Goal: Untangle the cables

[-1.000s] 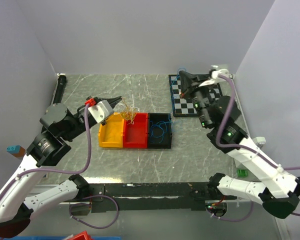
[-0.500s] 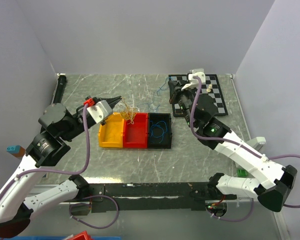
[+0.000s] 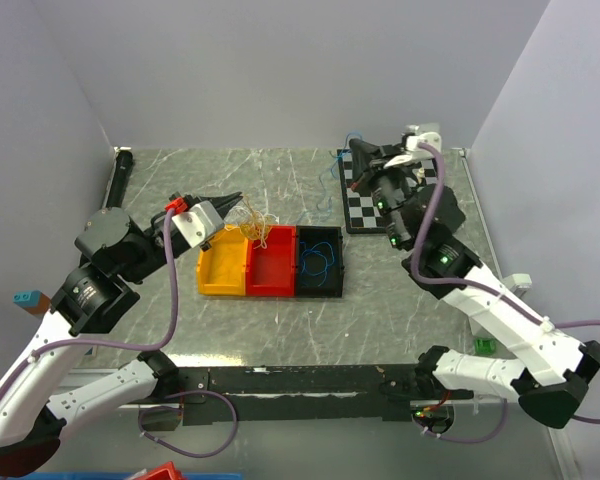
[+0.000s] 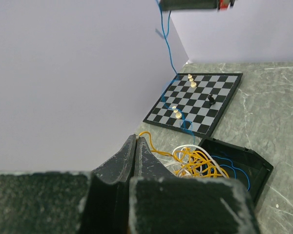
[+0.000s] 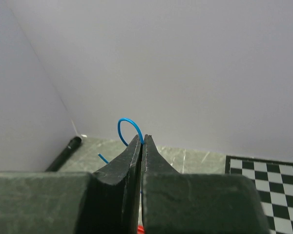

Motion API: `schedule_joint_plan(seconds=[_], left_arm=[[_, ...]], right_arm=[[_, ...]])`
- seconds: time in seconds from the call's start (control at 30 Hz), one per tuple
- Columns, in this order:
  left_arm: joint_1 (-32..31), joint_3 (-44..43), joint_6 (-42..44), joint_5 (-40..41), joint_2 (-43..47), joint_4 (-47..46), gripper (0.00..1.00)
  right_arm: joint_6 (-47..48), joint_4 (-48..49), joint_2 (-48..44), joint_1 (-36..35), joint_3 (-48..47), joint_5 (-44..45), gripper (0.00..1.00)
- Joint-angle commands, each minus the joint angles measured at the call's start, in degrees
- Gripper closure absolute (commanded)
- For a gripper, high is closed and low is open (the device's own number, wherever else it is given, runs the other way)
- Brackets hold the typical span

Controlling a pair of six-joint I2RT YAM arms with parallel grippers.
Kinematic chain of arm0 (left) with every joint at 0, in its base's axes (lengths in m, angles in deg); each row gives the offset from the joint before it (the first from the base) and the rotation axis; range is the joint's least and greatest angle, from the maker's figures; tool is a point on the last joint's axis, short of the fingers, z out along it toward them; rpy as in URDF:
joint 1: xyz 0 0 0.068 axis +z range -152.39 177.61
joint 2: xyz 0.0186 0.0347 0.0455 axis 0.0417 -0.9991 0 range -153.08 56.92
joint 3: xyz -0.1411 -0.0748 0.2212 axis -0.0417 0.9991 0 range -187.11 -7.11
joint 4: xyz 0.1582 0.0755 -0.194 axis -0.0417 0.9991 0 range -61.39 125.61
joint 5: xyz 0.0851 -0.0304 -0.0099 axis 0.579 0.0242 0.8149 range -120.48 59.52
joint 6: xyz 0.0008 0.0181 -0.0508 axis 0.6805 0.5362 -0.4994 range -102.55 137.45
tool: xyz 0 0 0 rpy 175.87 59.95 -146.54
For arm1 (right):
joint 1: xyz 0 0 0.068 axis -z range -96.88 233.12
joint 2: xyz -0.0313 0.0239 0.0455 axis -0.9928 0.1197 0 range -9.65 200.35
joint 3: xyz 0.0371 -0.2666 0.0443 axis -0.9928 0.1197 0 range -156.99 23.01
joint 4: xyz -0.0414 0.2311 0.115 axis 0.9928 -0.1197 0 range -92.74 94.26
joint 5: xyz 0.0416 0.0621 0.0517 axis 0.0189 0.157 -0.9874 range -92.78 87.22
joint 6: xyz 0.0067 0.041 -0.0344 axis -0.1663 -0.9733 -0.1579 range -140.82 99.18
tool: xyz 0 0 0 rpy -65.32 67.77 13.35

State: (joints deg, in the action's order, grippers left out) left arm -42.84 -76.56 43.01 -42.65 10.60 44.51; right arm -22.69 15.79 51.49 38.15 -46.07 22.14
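Note:
My left gripper (image 3: 242, 201) is shut on a yellow-orange cable and holds a clump of yellow-orange and white cables (image 3: 256, 228) above the red bin (image 3: 272, 272). In the left wrist view the closed jaws (image 4: 136, 139) pinch the yellow-orange strand, and the clump (image 4: 200, 163) hangs just past them. My right gripper (image 3: 356, 146) is shut on a blue cable (image 3: 329, 184), raised over the chessboard's left edge. The blue cable (image 4: 165, 39) trails down toward the clump. In the right wrist view the jaws (image 5: 142, 139) pinch a blue loop (image 5: 123, 126).
Yellow bin (image 3: 220, 272), red bin and black bin (image 3: 338, 262) stand side by side mid-table. More blue cables (image 3: 318, 262) lie in the black bin. A chessboard (image 3: 420, 205) with small pieces lies at the back right. Grey walls close in on three sides.
My right gripper moved slightly left with the blue cable, then back right by the chessboard's left edge. My left gripper has kept its place and hold.

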Motion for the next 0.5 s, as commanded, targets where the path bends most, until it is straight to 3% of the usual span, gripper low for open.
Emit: schedule_joint_plan(seconds=[0.0,0.47], left_arm=[[0.10,-1.30,-1.04,-0.40,0.80,-1.75,0.99],[0.19,-1.30,-0.69,-0.14,0.97,-1.93,0.99]], right_arm=[[1.25,2.89,-2.52,0.32,-2.73,-0.49,1.00],[-0.77,0.95,-3.40,0.32,1.93,0.73,1.00]])
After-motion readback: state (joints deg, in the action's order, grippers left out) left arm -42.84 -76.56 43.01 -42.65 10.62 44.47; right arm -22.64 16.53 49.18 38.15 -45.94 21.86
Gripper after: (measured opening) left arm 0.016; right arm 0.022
